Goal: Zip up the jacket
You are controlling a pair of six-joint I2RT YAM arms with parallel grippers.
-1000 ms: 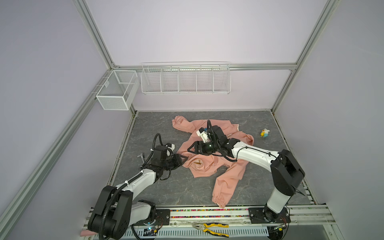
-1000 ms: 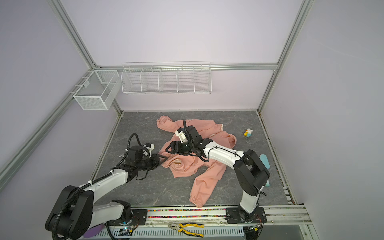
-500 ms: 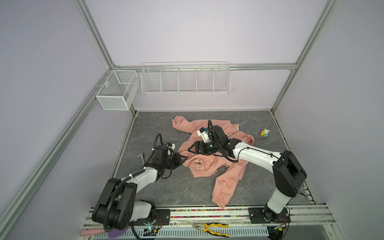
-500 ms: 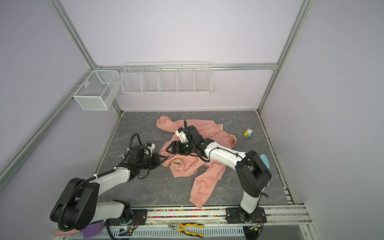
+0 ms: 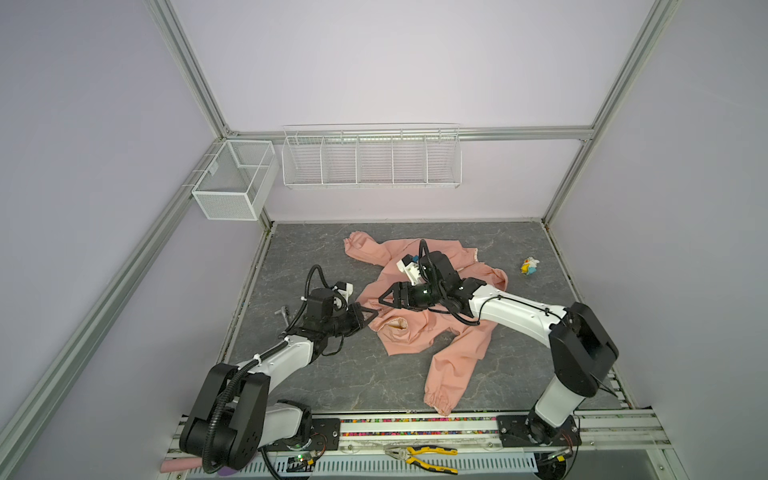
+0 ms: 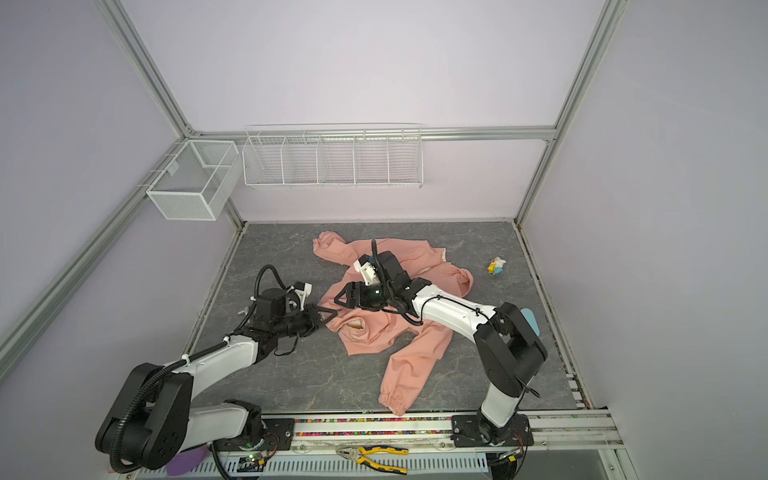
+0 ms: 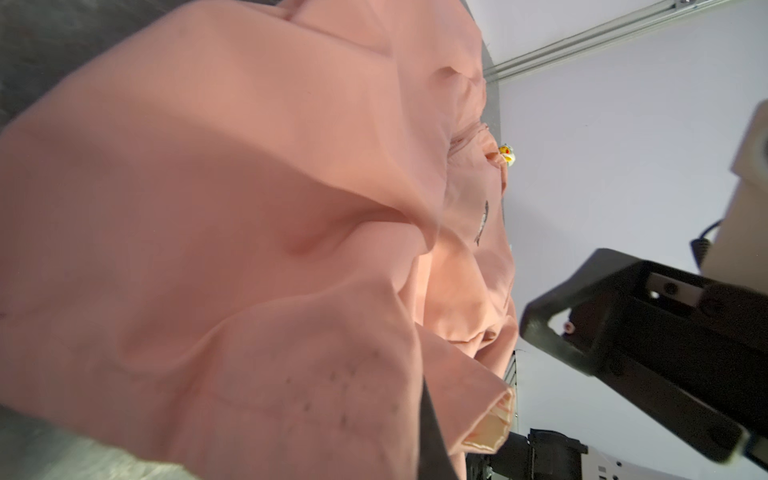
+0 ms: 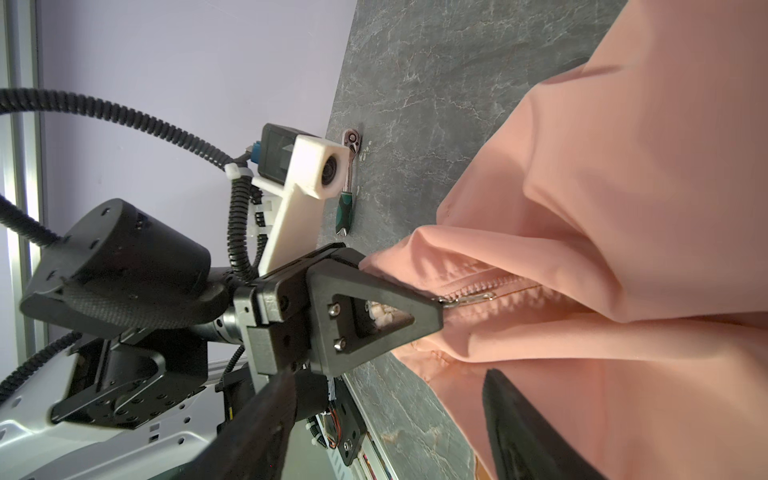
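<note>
The jacket (image 5: 409, 338) lies crumpled on the middle of the worktop (image 5: 353, 386), bunched toward the back. One sleeve (image 5: 451, 374) runs out toward the front edge and a second sleeve (image 5: 361, 249) points to the left near the back edge. Cream lining (image 5: 397, 325) shows in an opening on the jacket's left side.

The left gripper (image 5: 369, 314) reaches in low from the left edge and is clenched on the jacket's left hem. In the right wrist view its fingers (image 8: 374, 295) pinch the fabric right at the end of the zipper (image 8: 494, 286). The metal pull (image 8: 469, 298) sticks out against the fingertip; whether the pull itself is caught between the pads cannot be told.

The right gripper (image 5: 382, 300) hangs over the jacket just behind the left one and points toward the left edge. Its jaws are spread wide with nothing between them. In its own wrist view its fingers (image 8: 523, 432) stand either side of the hem below the zipper.

A ratchet (image 5: 284, 311) lies by the left edge, beside the left arm. A small toy (image 5: 530, 266) sits near the right edge toward the back, apart from the jacket. Pliers (image 5: 419, 455) rest on the rail in front of the front edge.
</note>
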